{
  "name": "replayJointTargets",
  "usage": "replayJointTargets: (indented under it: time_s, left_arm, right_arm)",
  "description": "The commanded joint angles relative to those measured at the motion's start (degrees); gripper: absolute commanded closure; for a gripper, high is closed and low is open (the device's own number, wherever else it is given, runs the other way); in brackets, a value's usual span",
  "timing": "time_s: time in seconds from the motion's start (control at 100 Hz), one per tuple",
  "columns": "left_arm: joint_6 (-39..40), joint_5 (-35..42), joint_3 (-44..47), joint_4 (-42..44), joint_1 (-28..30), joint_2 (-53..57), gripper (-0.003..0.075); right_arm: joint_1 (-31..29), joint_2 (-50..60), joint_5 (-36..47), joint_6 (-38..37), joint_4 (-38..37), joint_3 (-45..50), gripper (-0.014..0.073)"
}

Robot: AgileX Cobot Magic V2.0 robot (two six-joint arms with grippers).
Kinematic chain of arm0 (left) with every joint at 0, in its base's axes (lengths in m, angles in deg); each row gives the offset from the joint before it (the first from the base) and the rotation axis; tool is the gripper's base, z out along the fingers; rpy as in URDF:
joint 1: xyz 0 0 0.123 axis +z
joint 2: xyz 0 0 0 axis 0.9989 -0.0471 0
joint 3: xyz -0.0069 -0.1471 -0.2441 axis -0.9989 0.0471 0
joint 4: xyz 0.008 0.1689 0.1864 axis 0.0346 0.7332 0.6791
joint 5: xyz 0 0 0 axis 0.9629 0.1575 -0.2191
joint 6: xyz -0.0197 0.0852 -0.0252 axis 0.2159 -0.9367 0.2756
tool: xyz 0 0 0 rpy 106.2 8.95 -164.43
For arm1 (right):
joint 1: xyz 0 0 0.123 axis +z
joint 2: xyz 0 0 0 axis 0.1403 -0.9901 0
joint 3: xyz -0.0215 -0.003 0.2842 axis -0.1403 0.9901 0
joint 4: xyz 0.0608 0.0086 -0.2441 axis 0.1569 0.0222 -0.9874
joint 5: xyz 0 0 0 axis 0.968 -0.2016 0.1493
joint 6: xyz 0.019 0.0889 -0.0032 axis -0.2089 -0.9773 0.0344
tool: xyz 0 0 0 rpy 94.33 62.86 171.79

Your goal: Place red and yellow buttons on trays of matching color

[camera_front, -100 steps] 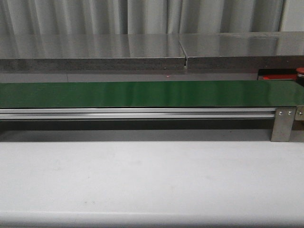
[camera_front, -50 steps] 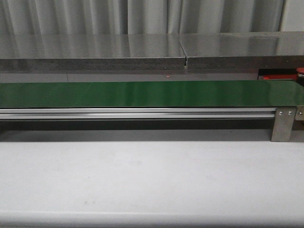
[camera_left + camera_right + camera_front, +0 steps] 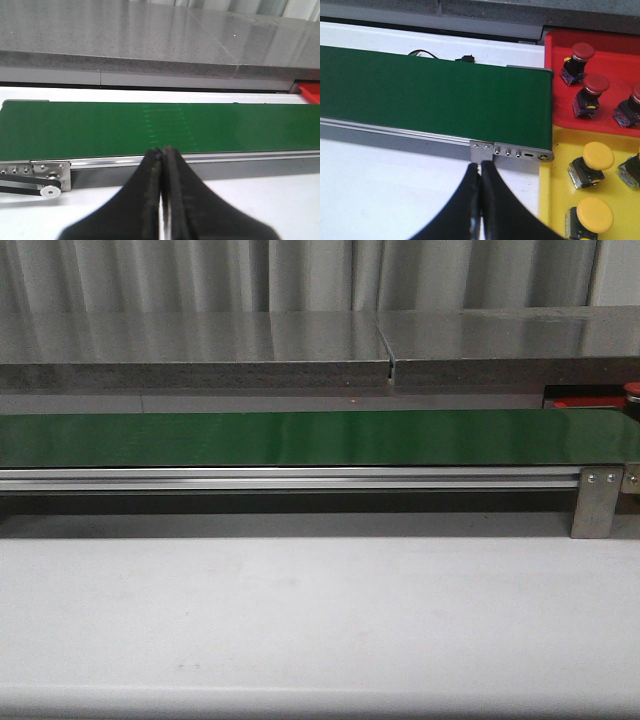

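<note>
The long green belt [image 3: 435,95] carries nothing, the flat red tray [image 3: 605,107] already holds three red mushroom-head buttons [image 3: 596,85], the yellow tray [image 3: 555,200] three yellow ones [image 3: 598,156], and both tools, left [image 3: 162,155] and right [image 3: 480,172], wait clenched, empty — sorting looks well along.

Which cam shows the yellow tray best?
Right wrist view: the yellow tray sits beside the red tray at the belt's end, holding yellow buttons. Front and left wrist views show no yellow tray.

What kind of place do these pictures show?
Probably a lab or workshop bench set up as a sorting station: a green conveyor belt crosses a white table, ending beside a red tray and a yellow tray holding push buttons of matching colors.
</note>
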Motion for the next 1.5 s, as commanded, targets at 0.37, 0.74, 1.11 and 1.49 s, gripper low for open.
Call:
replayJointTargets:
  time_s: [0.37, 0.74, 1.11, 1.49]
  left_arm:
    - [0.2, 4.5, -0.9, -1.5, -0.5, -1.0, 0.0734]
    - [0.2, 4.5, -0.5, -1.5, -0.5, -1.0, 0.0056]
    - [6.4, 7.1, -5.7, 1.8, 4.2, -9.7, 0.0071]
    - [6.4, 2.5, -27.5, 0.0, 21.9, -40.1, 0.0071]
  right_arm:
    - [0.0, 0.4, 4.0, 0.7, 0.6, -1.4, 0.0661]
    - [0.0, 0.4, 4.0, 0.7, 0.6, -1.4, 0.0661]
    - [0.0, 0.4, 4.0, 0.7, 0.6, -1.4, 0.0661]
    - [0.0, 0.4, 4.0, 0.7, 0.6, -1.4, 0.0661]
